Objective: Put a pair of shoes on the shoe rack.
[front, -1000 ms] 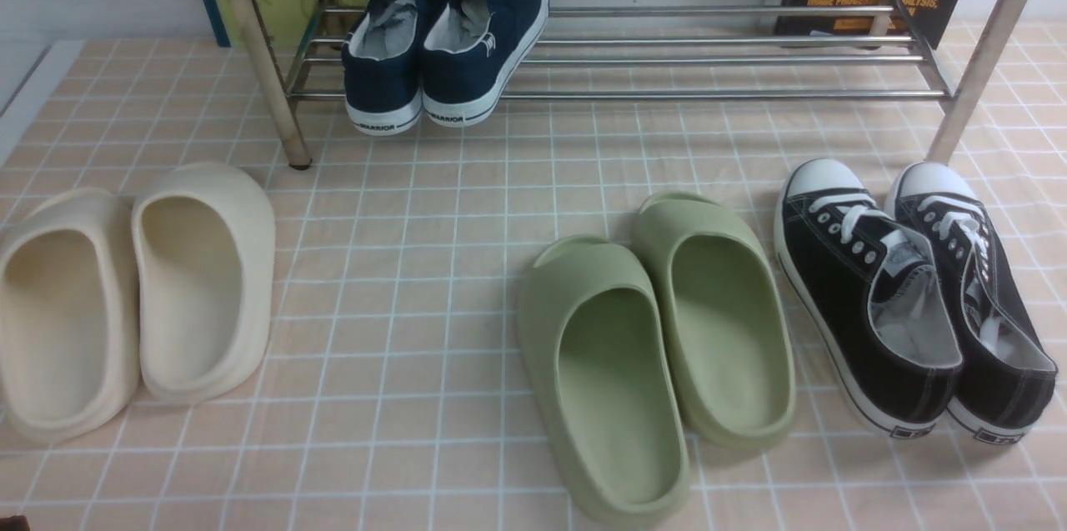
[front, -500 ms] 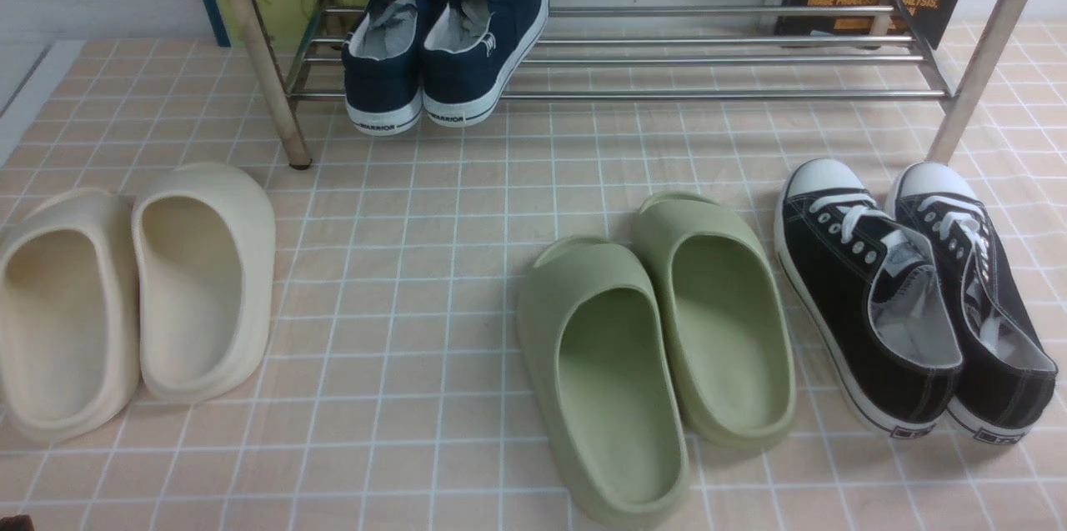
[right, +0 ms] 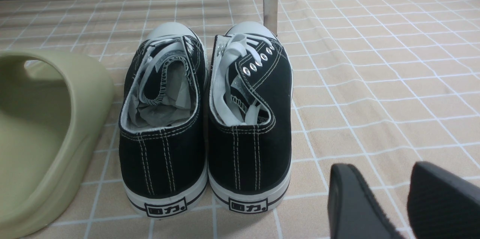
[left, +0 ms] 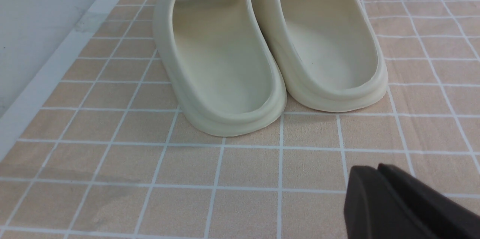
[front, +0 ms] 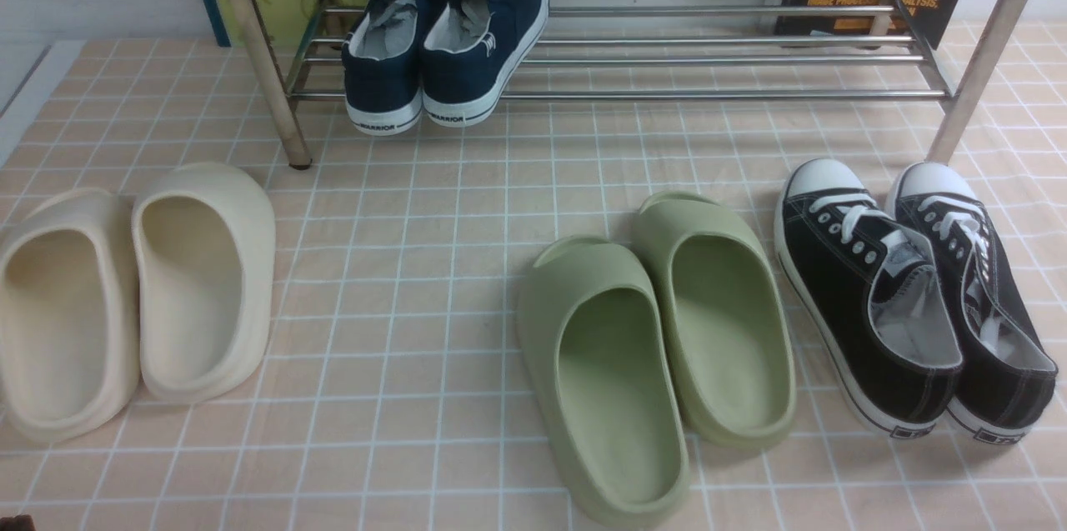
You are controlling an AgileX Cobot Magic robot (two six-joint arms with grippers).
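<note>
I see the 2 navy slip-ons (front: 446, 43) side by side on the chrome rack's (front: 717, 60) lower bars, heels toward me, well away from both grippers. My left gripper (left: 378, 179) hovers empty with jaws pressed together just short of the cream slides (left: 270, 44). My right gripper (right: 386, 194) is narrowly parted and empty beside the black lace-ups' (right: 206, 119) heels.

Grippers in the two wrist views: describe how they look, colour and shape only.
Only the fingers show. The left gripper has matte black, flat-sided fingers with rounded tips. The right gripper has two thick black fingers with rounded ends and a finely textured inner face. No cables, markings or arm links visible.
</note>
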